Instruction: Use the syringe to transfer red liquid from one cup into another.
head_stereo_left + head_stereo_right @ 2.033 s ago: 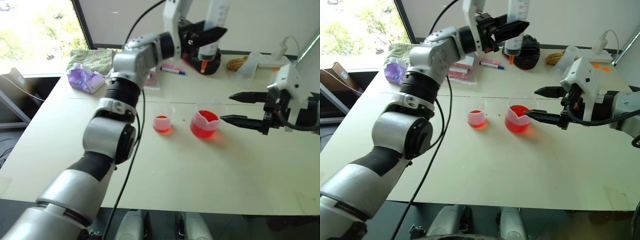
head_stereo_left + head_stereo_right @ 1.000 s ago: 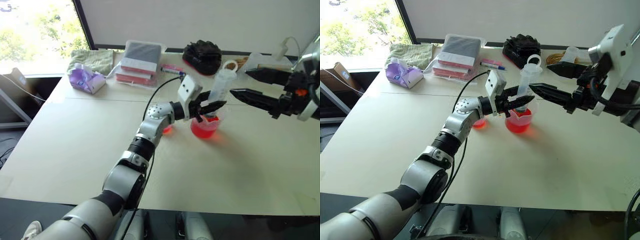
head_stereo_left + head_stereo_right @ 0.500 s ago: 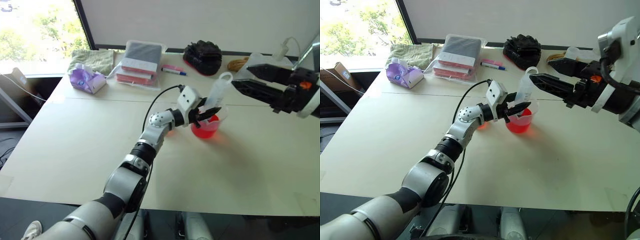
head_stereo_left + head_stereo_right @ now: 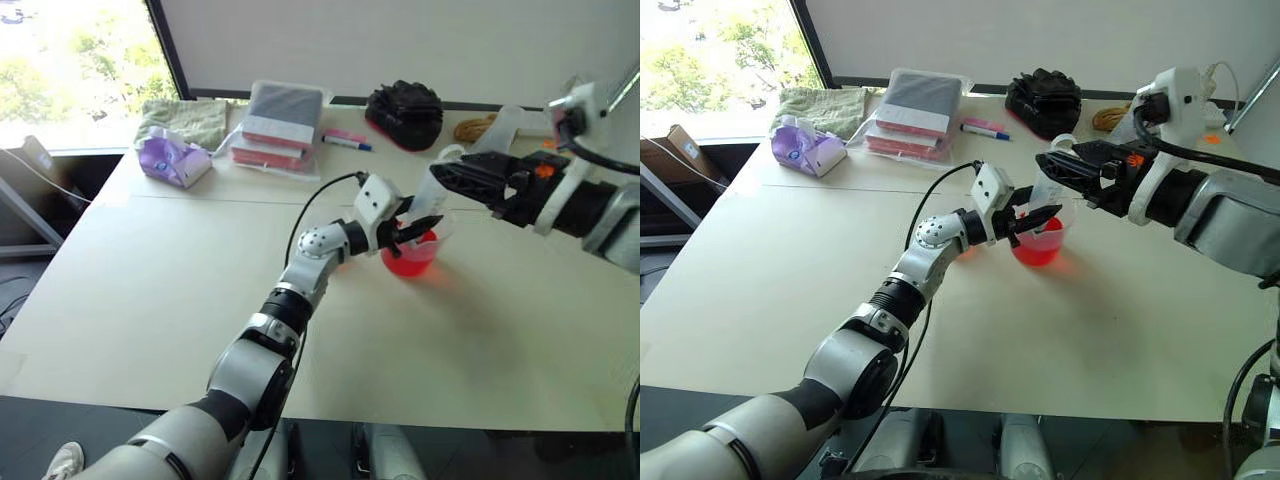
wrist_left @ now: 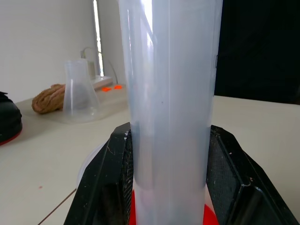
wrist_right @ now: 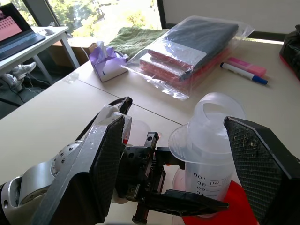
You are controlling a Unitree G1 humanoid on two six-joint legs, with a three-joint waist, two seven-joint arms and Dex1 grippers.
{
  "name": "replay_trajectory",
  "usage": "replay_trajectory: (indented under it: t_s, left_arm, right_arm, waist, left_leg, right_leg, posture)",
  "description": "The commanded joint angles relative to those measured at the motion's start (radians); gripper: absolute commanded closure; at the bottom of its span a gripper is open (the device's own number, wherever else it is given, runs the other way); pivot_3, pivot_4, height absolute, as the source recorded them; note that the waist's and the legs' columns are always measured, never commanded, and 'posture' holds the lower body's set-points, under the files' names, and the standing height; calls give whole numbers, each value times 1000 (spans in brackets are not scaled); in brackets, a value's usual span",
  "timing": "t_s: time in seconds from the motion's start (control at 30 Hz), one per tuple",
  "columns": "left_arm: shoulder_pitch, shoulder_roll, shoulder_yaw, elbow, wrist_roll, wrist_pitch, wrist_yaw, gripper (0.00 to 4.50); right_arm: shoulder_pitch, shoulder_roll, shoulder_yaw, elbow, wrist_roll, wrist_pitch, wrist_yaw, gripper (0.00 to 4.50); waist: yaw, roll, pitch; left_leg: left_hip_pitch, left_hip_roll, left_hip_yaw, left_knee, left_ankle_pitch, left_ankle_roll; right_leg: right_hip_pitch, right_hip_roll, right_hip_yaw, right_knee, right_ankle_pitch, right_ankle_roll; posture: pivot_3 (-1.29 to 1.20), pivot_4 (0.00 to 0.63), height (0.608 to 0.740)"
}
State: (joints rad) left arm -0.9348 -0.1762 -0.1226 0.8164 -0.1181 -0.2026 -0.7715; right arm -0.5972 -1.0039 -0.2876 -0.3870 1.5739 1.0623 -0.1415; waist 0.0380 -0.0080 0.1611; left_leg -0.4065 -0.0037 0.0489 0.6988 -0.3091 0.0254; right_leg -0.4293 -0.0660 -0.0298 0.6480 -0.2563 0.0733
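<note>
Left gripper (image 4: 1032,216) clamped the syringe (image 4: 1048,178) tip-down in the beaker (image 4: 1040,243), right gripper (image 6: 183,154) spread wide at the plunger; nothing drawn or transferred yet, I'd judge.

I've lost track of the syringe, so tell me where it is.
The syringe stands nearly upright over the larger beaker at mid-table, gripped by the left hand, with the open right hand around its top end.
</note>
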Motion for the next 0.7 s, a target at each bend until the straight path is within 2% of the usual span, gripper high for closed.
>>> replay_trajectory:
  t_s: [0.03,0.33,0.7]
  left_arm:
    - [10,-25,-10,-42,-9,-1,-6,2917]
    - [15,-29,-16,-54,-13,9,-9,2917]
    - [24,-28,-28,-70,-19,19,-12,2917]
  right_arm:
    - [-32,-6,-19,16,-28,-28,-44,975]
    - [-56,2,-13,29,-13,-31,-75,975]
    - [-136,166,94,-3,1,-81,-239,975]
  waist:
    - [1,0,0]
    - [0,0,0]
    - [-1,0,0]
  left_leg:
    - [0,0,0,0,0,0]
    - [0,0,0,0,0,0]
    - [0,1,0,0,0,0]
  right_leg:
    - [0,0,0,0,0,0]
    - [0,0,0,0,0,0]
    - [0,0,0,0,0,0]
  posture:
    - [0,150,740]
    - [0,150,740]
    - [0,150,740]
